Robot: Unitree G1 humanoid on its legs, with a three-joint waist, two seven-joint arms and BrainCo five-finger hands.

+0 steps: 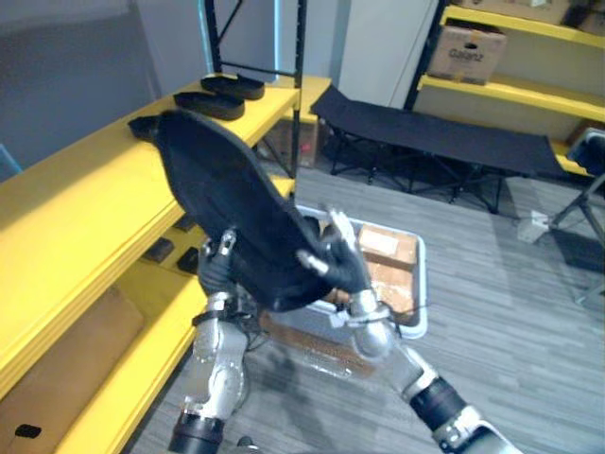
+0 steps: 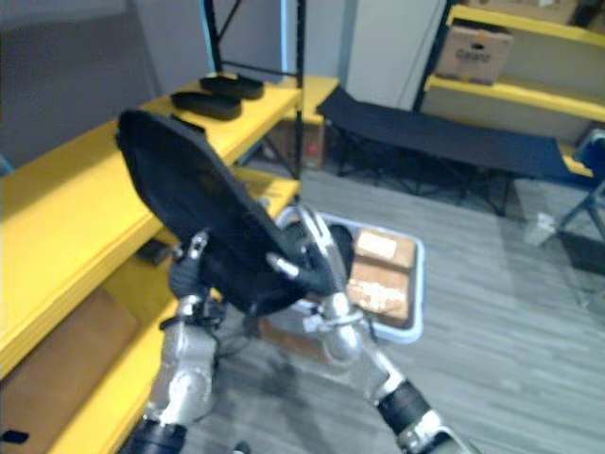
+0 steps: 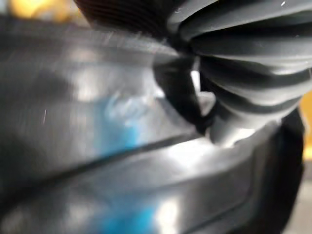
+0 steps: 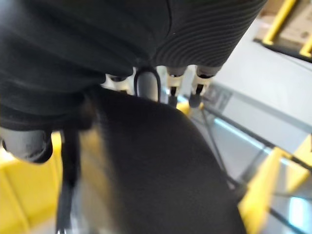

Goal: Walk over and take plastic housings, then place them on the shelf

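A large black plastic housing (image 1: pixel 227 199) is held in the air between both hands, in the middle of the frame; it is tilted, its upper end reaching toward the upper left over the edge of the yellow shelf (image 1: pixel 85 208), its lower end down at centre; the left hand (image 1: pixel 214 270) clasps the lower left edge, fingers curled against it from below; the right hand (image 1: pixel 345 265) grips the lower right edge, a silver finger lying across the dark surface; in the right wrist view the fingers (image 4: pixel 146 85) hook over the housing's rim, and in the left wrist view the glossy black surface sits right against the hand; farther back on the shelf, at the upper left, lie three more flat black housings (image 1: pixel 210 104), one behind the other and close together; on the lower yellow level, left of the left hand, sit small dark parts (image 1: pixel 159 250); on the grey floor behind the hands stands a pale bin (image 1: pixel 421 284) with cardboard boxes (image 1: pixel 386 244) inside; a black folding cot (image 1: pixel 435 137) stands at the upper right, before a yellow rack bearing a cardboard carton (image 1: pixel 466 52).
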